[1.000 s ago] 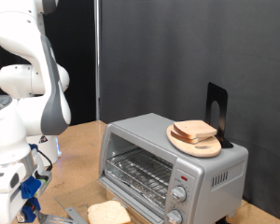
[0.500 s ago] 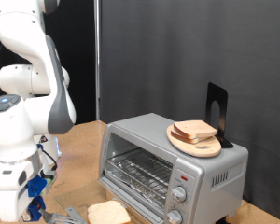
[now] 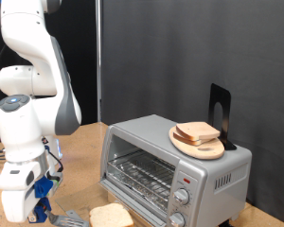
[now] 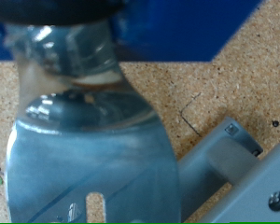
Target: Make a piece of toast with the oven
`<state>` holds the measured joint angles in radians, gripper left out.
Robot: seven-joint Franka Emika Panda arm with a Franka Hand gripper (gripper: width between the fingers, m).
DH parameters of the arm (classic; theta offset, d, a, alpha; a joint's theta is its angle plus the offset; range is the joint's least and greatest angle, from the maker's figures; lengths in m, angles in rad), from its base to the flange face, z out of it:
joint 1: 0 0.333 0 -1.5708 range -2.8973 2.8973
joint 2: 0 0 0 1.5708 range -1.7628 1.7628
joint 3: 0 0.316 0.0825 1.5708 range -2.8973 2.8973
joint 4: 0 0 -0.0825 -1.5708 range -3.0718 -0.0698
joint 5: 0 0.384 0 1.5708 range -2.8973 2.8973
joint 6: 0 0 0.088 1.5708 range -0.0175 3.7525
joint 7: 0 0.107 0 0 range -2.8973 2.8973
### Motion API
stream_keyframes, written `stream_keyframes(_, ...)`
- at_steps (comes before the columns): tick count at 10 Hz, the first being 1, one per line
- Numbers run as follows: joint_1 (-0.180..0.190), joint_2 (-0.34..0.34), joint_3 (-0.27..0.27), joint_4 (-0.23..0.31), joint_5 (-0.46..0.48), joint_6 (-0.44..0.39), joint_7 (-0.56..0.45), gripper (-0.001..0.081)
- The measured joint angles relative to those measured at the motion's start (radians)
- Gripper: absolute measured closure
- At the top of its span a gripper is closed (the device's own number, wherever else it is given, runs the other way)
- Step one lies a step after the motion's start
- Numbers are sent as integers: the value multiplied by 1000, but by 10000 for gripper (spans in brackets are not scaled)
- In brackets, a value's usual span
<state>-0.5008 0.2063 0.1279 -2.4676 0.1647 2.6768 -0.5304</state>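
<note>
The silver toaster oven (image 3: 214, 176) stands at the exterior view's right, its wire rack (image 3: 142, 175) showing through the front. The single piece of toast (image 3: 110, 217) lies on the oven's open glass door, at the bottom edge. My gripper (image 3: 43, 202), with blue fingers, hangs low at the exterior view's bottom left. It is shut on a slotted metal spatula (image 4: 89, 159). The spatula's blade (image 3: 71, 219) reaches toward the toast and ends just left of it. The toast does not show in the wrist view.
A round wooden plate with two stacked bread slices (image 3: 197, 135) sits on the oven's top beside a black stand (image 3: 220, 109). Two knobs (image 3: 183, 199) are on the oven's front right. A grey metal part with screws (image 4: 229, 163) shows beside the spatula in the wrist view.
The arm's lower links and gripper have shifted toward the exterior view's right, bringing the spatula closer to the toast. The oven, toast and plate have not moved.
</note>
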Motion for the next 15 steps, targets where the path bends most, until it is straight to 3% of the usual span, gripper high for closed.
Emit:
stream_keyframes(7,25,-1,-1,-8,-96,2,127,413)
stream_keyframes(12,24,-1,-32,-12,-159,-6,132,413)
stream_keyframes(15,25,-4,-29,-7,-147,-10,135,413)
